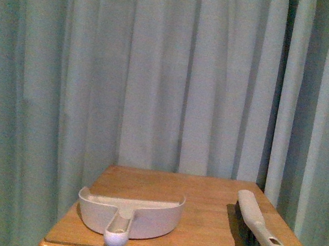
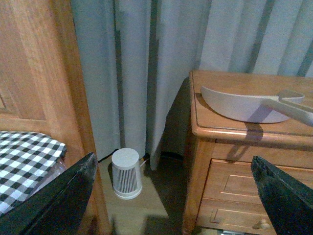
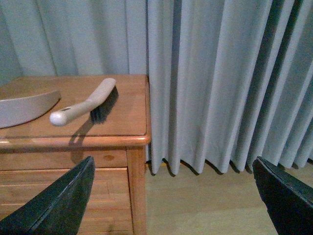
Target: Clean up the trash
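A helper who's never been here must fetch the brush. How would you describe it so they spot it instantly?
Find the wooden cabinet standing before the pale grey-green curtains. On its top, toward the robot's right, lies the long white-handled brush with dark bristles. Unlike the wide beige plastic dustpan beside it, it is slim and stick-like.

- Left gripper point(image 2: 172, 159): two fingers point(image 2: 61, 203) visible, both black, wedge-shaped and narrowing to blunt tips.
- Surface of these fingers: matte, with a fine grainy texture, lit slightly paler along the upper edges.
- Right gripper point(image 3: 173, 160): two fingers point(image 3: 58, 205), black, of the same wedge form and dull finish.
- Only the fingers show in either wrist view.
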Tool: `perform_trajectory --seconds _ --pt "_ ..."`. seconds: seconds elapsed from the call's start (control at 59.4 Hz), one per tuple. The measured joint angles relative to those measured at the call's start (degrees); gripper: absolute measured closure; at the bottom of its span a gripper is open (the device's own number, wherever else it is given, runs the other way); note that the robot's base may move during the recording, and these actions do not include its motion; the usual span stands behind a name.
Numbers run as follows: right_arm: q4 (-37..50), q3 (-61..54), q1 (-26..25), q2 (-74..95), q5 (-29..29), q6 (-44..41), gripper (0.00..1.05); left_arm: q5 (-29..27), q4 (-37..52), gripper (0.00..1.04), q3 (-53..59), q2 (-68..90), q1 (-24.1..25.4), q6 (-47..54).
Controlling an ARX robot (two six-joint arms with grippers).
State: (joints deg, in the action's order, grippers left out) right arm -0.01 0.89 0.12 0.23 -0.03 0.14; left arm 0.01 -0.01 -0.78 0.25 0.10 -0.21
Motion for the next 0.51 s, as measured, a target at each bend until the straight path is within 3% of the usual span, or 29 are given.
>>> perform_trajectory --seconds 0.118,0.286,0.354,0.505 --pt "0.00 0.00 0.00 0.00 0.00 0.02 0.07 4.46 -10.38 0.08 -6.14 10.51 -0.13 -4.02" --pt "-0.02 0.00 0.00 0.00 0.00 0.00 0.07 -4.79 -6.80 0.08 -27.12 37.64 -8.57 -2.08" --pt "-0.02 0.00 0.00 0.00 0.00 0.02 0.07 -8.85 -9.38 0.08 -38.88 49.22 -14.58 -1.25" --pt "-0.02 0.00 0.00 0.00 0.00 0.02 0.07 -12.22 -16.92 0.08 -56.06 65.51 -23.69 -2.51"
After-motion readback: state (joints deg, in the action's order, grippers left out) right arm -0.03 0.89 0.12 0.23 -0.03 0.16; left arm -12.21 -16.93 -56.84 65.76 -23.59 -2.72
